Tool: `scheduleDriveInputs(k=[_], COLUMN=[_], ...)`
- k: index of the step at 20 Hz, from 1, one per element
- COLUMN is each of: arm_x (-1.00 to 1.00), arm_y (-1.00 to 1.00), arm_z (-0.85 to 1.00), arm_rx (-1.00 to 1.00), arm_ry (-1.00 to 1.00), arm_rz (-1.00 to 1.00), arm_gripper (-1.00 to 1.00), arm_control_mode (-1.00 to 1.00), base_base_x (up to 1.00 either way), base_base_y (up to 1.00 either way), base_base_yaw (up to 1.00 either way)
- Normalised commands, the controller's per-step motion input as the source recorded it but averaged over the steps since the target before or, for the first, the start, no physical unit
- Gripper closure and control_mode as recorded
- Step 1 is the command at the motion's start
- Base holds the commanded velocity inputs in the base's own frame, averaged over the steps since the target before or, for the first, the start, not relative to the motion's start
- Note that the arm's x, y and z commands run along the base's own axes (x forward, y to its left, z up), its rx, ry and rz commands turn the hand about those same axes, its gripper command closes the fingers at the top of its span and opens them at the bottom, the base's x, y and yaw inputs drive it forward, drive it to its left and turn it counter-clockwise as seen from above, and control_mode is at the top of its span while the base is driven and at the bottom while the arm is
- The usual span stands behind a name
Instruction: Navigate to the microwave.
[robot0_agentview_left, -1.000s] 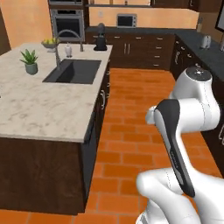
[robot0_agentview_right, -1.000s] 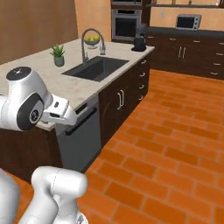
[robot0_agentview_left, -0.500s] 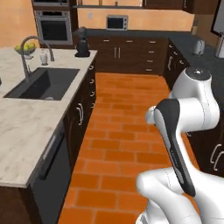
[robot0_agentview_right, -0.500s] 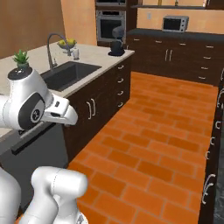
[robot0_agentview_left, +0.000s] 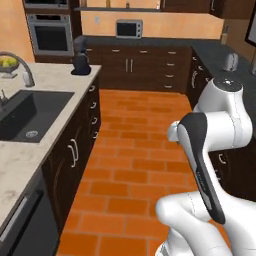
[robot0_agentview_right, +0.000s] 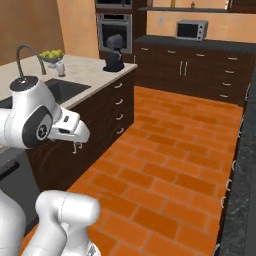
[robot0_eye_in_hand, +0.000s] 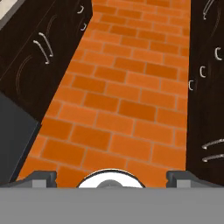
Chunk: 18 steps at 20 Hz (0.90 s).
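Sink (robot0_agentview_left: 30, 117) and pale island counter (robot0_agentview_left: 50, 80) lie along my left in the left base view. Beyond their far end, high in a dark wood column, I see the lower edge of the microwave (robot0_agentview_left: 45, 3). It is cut off by the top of the picture and sits directly above the grey wall oven (robot0_agentview_left: 50, 35). It therefore lies ahead of me and to the left, well apart, with its wide front running level and facing the aisle. A black coffee machine (robot0_agentview_left: 80, 62) stands on the island's far corner, and further right a small silver box (robot0_agentview_left: 129, 28) rests on the back counter; I judge that this is not my target. My gripper (robot0_eye_in_hand: 111, 178) points down at the brick floor (robot0_eye_in_hand: 118, 100), its finger tips (robot0_eye_in_hand: 41, 177) spread wide and holding nothing, between dark cabinets (robot0_eye_in_hand: 205, 65) on either side. The drive calls for going forward and bearing left.
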Motion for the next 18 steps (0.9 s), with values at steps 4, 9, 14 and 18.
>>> scheduleDriveInputs(k=[4, 9, 14, 18], arm_x=[0.0, 0.0, 0.0, 0.0], arm_y=[0.0, 0.0, 0.0, 0.0], arm_z=[0.0, 0.0, 0.0, 0.0], arm_rx=[0.0, 0.0, 0.0, 0.0], arm_ry=[0.0, 0.0, 0.0, 0.0], arm_rz=[0.0, 0.0, 0.0, 0.0], arm_gripper=[-1.0, -1.0, -1.0, -1.0], arm_control_mode=[1.0, 1.0, 1.0, 1.0], base_base_x=[1.0, 1.0, 1.0, 1.0], base_base_y=[-0.01, 0.0, 0.0, 0.0], base_base_yaw=[0.0, 0.0, 0.0, 0.0])
